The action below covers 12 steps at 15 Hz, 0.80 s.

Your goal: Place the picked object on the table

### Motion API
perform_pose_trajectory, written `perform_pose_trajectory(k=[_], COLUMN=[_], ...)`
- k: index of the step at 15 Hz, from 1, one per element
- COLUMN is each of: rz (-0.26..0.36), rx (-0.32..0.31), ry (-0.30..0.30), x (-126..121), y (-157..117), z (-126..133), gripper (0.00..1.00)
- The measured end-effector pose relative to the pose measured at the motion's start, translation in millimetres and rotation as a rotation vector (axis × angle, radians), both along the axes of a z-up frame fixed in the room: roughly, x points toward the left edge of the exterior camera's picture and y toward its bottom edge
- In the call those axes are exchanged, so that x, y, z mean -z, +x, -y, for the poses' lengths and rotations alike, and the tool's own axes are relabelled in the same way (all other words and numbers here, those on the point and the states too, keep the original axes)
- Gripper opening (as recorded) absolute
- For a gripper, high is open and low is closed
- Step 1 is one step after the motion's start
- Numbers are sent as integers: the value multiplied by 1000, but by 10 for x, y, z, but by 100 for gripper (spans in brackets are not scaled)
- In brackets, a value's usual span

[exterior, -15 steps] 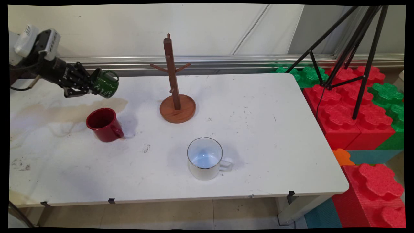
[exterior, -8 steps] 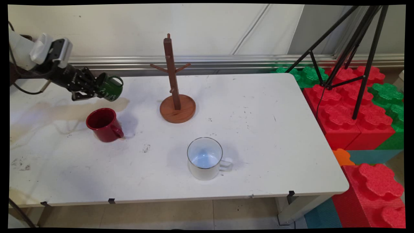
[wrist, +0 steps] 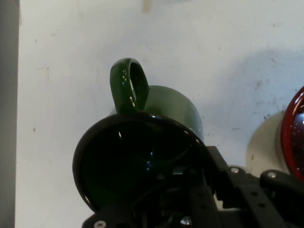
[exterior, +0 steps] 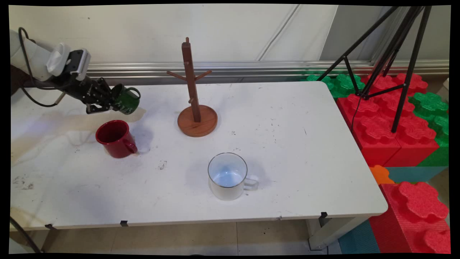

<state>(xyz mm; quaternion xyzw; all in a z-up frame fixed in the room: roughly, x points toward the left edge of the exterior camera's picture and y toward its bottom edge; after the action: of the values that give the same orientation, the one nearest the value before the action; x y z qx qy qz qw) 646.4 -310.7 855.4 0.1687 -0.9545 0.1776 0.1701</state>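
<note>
Pincer [exterior: 114,102] clamps green mug [exterior: 126,100] rim; fingertips hidden; red mug [wrist: 293,135] cut off

- The green mug [exterior: 126,101] is glossy dark green, with pale lettering on its side that is too small to read. It hangs in the air, tipped onto its side, above the white table [exterior: 287,144] and to the left of the wooden mug tree [exterior: 196,104].
- The gripper [exterior: 114,102] is clamped on the mug's rim, one finger inside the mouth. The mouth faces back toward the hand, and the base points toward the mug tree.
- In the hand view the mug's loop handle [wrist: 128,85] stands out on the mug's far side, clear of the fingers.
- The mug is well short of the mug tree and touches none of its pegs.
</note>
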Motion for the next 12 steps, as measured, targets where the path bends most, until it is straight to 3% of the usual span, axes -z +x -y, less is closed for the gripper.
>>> perform_pose_trajectory(k=[12], rz=[36], rx=[19], ry=[26], x=[231], y=[-5], z=[154], gripper=[0])
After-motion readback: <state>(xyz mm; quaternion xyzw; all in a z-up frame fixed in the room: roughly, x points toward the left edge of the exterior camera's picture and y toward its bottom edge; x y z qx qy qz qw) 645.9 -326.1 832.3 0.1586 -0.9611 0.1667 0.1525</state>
